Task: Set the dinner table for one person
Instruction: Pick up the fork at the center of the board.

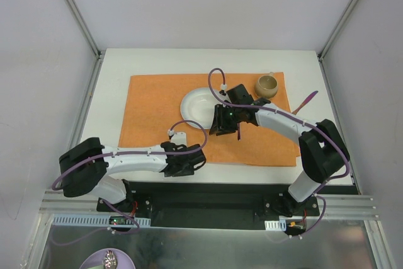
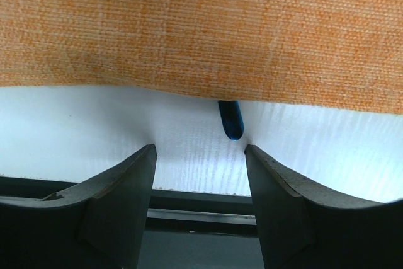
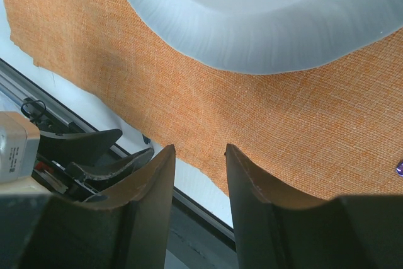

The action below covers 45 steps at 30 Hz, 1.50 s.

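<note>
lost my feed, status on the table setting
Left gripper open, at placemat near edge; right gripper open, by plate. Dinner table: plate, cup on placemat. Blue item sticking out under mat edge.

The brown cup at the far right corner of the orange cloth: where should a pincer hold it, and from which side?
Probably the wall of the cup at its rim, coming straight down from above, one finger inside and one outside. It stands upright on the cloth with its mouth open upward, and nothing covers it; the right pincer is nearest.
</note>
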{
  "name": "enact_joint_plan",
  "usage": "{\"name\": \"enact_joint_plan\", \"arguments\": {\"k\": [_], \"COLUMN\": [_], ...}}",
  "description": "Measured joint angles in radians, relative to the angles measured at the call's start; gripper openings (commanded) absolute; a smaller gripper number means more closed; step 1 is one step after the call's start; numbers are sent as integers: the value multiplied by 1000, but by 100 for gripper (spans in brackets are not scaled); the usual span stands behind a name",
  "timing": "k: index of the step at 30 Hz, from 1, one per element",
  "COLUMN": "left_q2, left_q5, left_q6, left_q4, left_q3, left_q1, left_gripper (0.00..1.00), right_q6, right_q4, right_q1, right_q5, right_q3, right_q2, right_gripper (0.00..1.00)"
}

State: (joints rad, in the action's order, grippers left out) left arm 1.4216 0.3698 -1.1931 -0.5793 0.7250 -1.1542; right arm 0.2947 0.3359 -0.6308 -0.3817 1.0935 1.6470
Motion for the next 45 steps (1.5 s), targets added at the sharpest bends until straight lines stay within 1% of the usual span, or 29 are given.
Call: {"name": "enact_joint_plan", "arguments": {"k": [9,27,32,39,45], "left_q2": [23,53,53,43,37], "left_q5": [-1,14,19,33,37], "left_q6": [-3,-22,-22,-14,-3], "left_q4": [11,20,28,79,108], "left_q3": [19,40,38,25,13], "left_q1": [-38,-38,-21,24,37], "left_gripper": [59,60,60,59,55], "right_q6": [4,3,1,1,1], "right_q4": [0,13,13,14,20], "right_q1": [0,0,0,0,0], "right_q5": [0,1,2,3,4], "right_q3": [0,0,0,-5,-11], "right_q2": [0,0,0,0,0], "right_gripper": [41,41,41,41,41]}}
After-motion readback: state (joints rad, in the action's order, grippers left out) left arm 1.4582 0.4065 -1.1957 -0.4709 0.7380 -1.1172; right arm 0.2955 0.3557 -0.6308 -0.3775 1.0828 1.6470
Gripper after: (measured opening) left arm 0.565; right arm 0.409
